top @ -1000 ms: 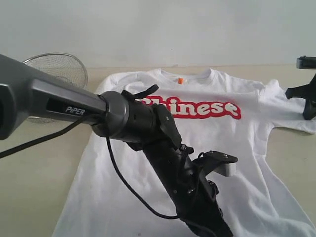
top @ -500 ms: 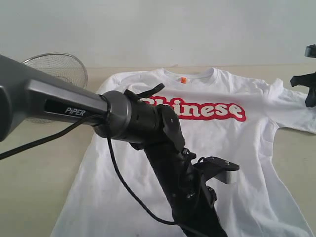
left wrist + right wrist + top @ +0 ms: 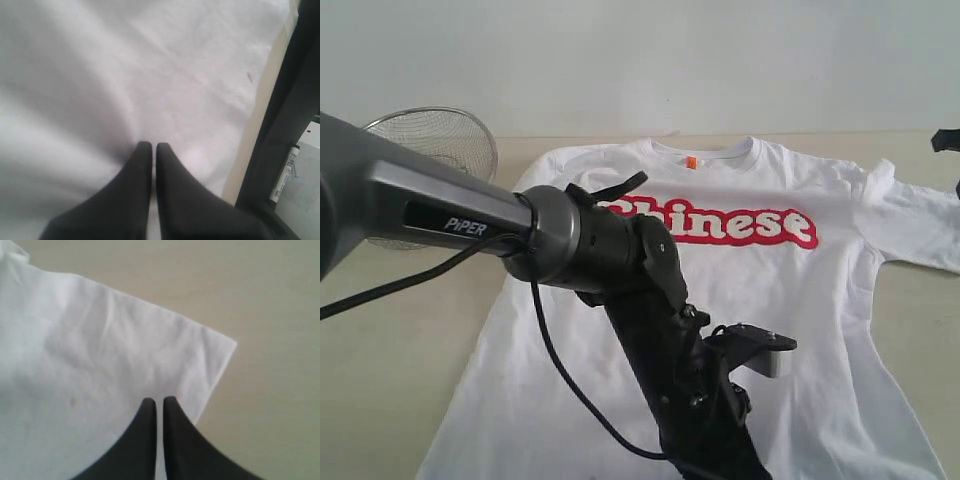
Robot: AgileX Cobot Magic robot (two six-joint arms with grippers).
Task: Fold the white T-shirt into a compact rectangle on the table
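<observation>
left gripper [image 3: 149, 146] — closed, tips on white T-shirt [image 3: 800, 330], grip unclear | right gripper [image 3: 159, 401] — closed over sleeve [image 3: 125, 340] edge

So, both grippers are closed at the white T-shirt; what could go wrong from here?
1. The left gripper is shut right at the white T-shirt, with creases running toward its tips. A pull from there may bunch the cloth instead of folding it.
2. The right gripper is close to the edge of the cloth, so a grip there could slip off.
</observation>
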